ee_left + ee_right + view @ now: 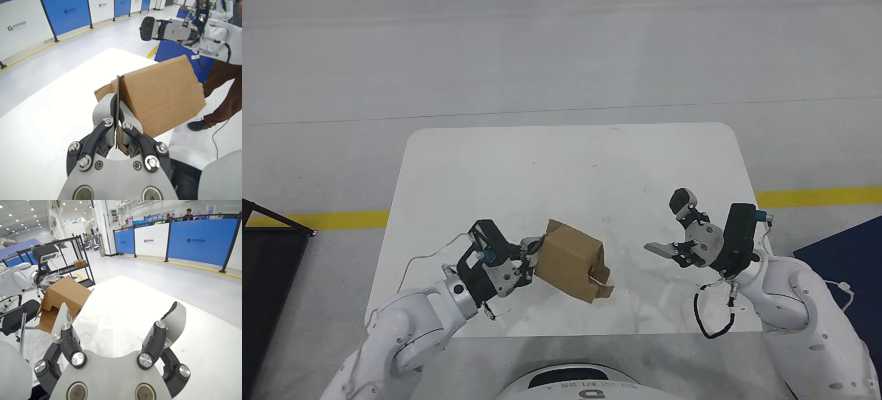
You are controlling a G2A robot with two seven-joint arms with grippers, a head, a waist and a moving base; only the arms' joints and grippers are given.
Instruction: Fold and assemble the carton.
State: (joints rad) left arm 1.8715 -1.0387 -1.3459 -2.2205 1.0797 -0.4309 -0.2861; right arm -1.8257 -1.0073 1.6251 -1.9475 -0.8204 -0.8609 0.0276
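A brown cardboard carton (575,260) is held tilted above the near middle of the white table (572,170). My left gripper (530,252) is shut on one thin flap at the carton's left end; in the left wrist view the flap edge (118,106) runs between the pads. The carton's body (162,98) stands formed, and its open end with loose flaps (51,317) faces my right gripper. My right gripper (670,230) hangs open to the right of the carton, a short gap away, with nothing between its fingers (121,311).
The table's near edge lies just below both grippers. A black shelf rack (75,262) and a chair (17,317) stand off the table's left side. A person's legs (223,91) are beside the table, past my right arm. A cable (712,310) loops at my right arm.
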